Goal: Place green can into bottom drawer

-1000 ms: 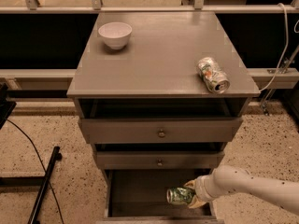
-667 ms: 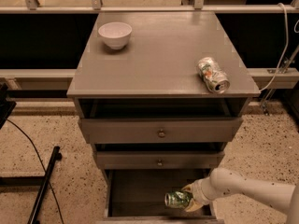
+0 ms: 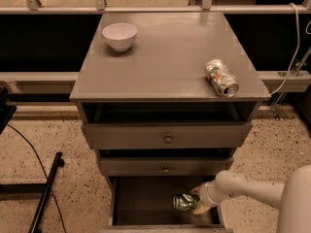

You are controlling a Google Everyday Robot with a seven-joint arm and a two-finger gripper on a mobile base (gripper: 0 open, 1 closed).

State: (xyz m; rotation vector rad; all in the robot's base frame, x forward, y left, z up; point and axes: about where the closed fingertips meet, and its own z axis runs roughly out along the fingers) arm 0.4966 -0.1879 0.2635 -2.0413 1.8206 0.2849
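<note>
Jaws inside bottom drawer (image 3: 146, 198), clamped on green can (image 3: 183, 202).

green can (image 3: 182, 202) mottled green-white | gripper (image 3: 195, 203) cream (inside grey bottom drawer (image 3: 141, 198)) | bowl (image 3: 119, 35) white

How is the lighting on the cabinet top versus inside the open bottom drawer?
Camera view: the cabinet top is evenly lit, without glare; the bottom drawer sits in deep shadow, though the green can shows bright glints where the gripper holds it inside.
</note>
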